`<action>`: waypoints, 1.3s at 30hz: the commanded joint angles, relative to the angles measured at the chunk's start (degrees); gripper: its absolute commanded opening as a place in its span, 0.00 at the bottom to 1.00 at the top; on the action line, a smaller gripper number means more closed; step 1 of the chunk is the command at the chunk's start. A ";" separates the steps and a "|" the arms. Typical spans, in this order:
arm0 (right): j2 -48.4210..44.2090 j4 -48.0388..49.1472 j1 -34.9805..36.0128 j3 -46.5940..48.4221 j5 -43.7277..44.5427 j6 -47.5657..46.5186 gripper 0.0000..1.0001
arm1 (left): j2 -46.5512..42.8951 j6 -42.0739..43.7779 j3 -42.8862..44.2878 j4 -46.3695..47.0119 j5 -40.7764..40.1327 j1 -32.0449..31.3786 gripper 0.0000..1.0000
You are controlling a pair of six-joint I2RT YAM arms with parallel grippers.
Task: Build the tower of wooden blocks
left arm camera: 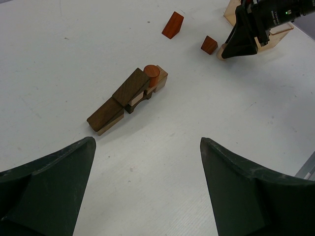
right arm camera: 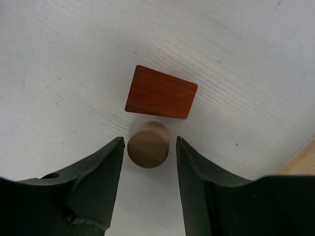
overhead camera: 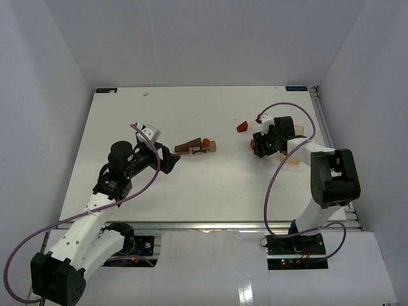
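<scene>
**Right gripper [overhead camera: 259, 145] brackets tan cylinder [right arm camera: 148, 146]; wood block tower [left arm camera: 130, 98] sits low at mid-frame**

Its fingers stand parted on either side of the cylinder with slim gaps showing, apparently lined up for a pick. A reddish-brown block [right arm camera: 161, 92] lies just above the cylinder in the wrist view. The left gripper [left arm camera: 147, 145] hangs spread wide and empty below the tower cluster, seemingly keeping out of the way. A light wooden box shows partly behind the right gripper.
</scene>
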 commanded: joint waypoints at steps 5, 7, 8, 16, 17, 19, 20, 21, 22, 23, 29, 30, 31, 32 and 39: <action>0.58 2.28 0.06 2.12 -1.05 -0.39 0.46 | -0.46 0.26 1.06 -0.97 0.17 0.15 0.98; 0.52 2.20 0.00 1.97 -1.20 -0.89 0.41 | -0.46 0.28 1.06 -0.97 0.06 0.15 0.98; 0.32 2.19 0.06 1.84 -1.27 -1.29 0.37 | -0.53 0.35 1.06 -0.97 -0.01 0.15 0.98; -9.63 -3.92 0.44 0.63 -6.39 -9.53 0.11 | -0.64 0.37 1.06 -0.93 0.50 0.11 0.98; -11.10 -6.24 0.65 1.15 -7.68 -11.30 0.09 | -0.64 0.37 1.06 -0.89 0.64 0.07 0.98; -13.09 -10.78 1.34 3.62 -11.25 -16.70 0.08 | -0.64 0.37 0.97 -0.88 0.94 0.15 0.98; -13.63 -13.36 2.02 6.13 -11.58 -18.40 0.08 | -0.64 0.37 0.97 -0.83 0.94 0.15 0.98; -13.86 -15.84 2.76 8.25 -12.18 -20.11 0.08 | -0.61 0.37 0.97 -0.80 0.94 0.15 0.98; -13.82 -18.21 3.57 9.99 -13.04 -21.84 0.08 | -0.56 0.37 0.97 -0.80 0.94 0.15 0.98; -13.50 -20.78 4.38 11.76 -14.78 -24.01 0.08 | -0.55 0.46 0.97 -0.84 0.94 0.15 0.98; -6.79 -35.53 9.93 23.60 -21.45 -33.20 0.08 | -0.18 0.73 0.97 -1.07 0.77 0.15 0.98; -5.56 -36.98 11.10 26.62 -21.72 -34.69 0.08 | -0.09 0.77 0.97 -1.11 0.81 0.15 0.98; -4.27 -38.44 12.21 29.33 -21.98 -36.01 0.08 | -0.03 0.82 0.98 -1.16 0.83 0.15 0.98; -2.70 -39.93 13.12 30.96 -22.14 -36.76 0.08 | -0.07 0.86 1.02 -1.20 0.75 0.15 0.98; 7.44 -45.16 17.49 43.61 -19.17 -40.11 0.08 | -0.47 0.99 1.07 -1.24 1.06 0.15 0.98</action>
